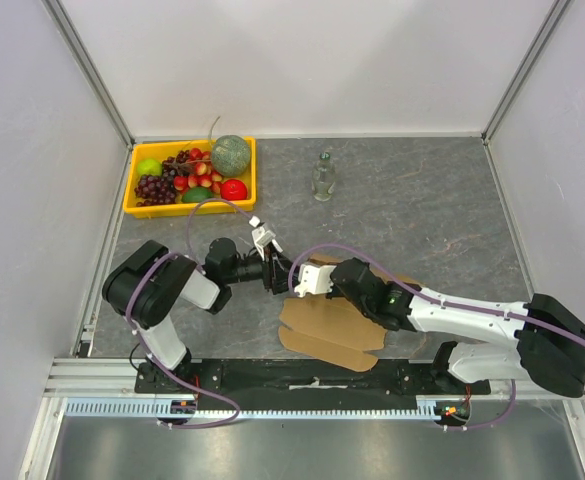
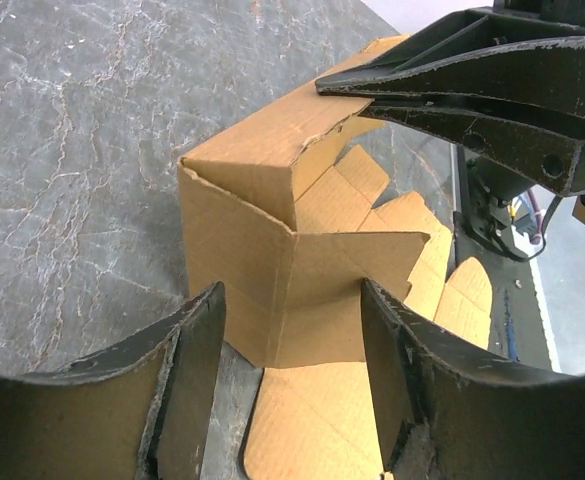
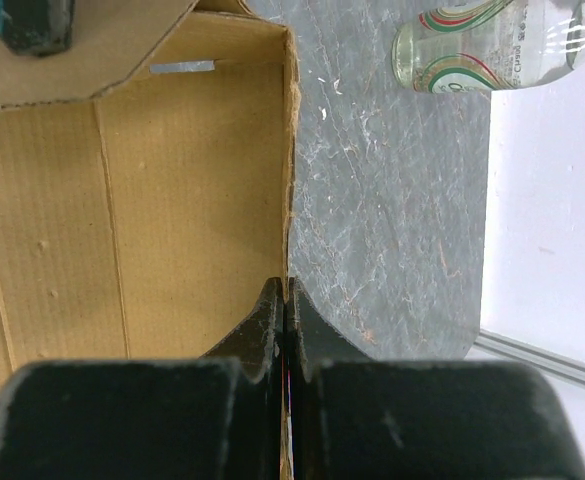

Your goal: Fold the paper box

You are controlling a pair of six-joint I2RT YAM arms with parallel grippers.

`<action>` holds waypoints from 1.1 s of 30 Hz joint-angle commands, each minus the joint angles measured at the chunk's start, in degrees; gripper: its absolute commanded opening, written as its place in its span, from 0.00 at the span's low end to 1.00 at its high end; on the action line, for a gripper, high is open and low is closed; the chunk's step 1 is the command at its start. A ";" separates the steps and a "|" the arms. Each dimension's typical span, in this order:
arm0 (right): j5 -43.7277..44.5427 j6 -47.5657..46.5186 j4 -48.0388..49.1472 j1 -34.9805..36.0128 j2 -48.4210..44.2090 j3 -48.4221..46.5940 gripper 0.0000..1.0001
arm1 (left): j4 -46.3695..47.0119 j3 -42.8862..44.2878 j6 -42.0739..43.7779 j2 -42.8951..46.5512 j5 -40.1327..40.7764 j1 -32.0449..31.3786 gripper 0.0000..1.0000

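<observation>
Probably a robotics lab: white panel walls (image 1: 302,60), aluminium frame rails (image 1: 90,72), grey stone-patterned table (image 1: 422,200).

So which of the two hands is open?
The left hand: its fingers stand apart around a corner of the paper box, while the right hand is pinched shut on its wall edge.

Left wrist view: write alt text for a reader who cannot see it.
A half-folded brown paper box stands on a grey marbled table, one wall raised. The open left tool straddles its near corner from below, while the right tool, shut, pinches the wall's top edge at upper right.
</observation>
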State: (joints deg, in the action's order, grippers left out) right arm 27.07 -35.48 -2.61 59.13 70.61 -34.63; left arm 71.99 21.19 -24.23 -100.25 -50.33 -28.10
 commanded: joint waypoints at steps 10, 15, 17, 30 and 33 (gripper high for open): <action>-0.17 -0.55 4.19 1.42 -1.18 1.67 0.00 | -5.10 -0.36 11.48 2.34 8.66 -3.89 0.74; -0.35 -0.38 4.54 2.12 -1.35 1.94 0.00 | -5.63 -0.54 12.36 2.77 11.65 -5.12 0.81; -0.35 -0.20 4.90 2.39 -1.44 2.20 0.00 | -5.89 -0.71 12.63 2.95 13.40 -5.74 0.82; -0.44 1.03 5.69 3.62 -1.44 2.64 0.04 | -11.08 -0.45 16.14 5.06 30.19 -12.07 0.83; -1.49 1.82 5.86 3.62 -1.70 2.82 0.07 | -12.39 -0.19 16.84 5.50 34.23 -13.21 0.83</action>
State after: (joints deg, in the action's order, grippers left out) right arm 27.11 -35.44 1.28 62.15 70.28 -32.34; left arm 60.42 20.86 -11.55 -96.57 -24.21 -40.14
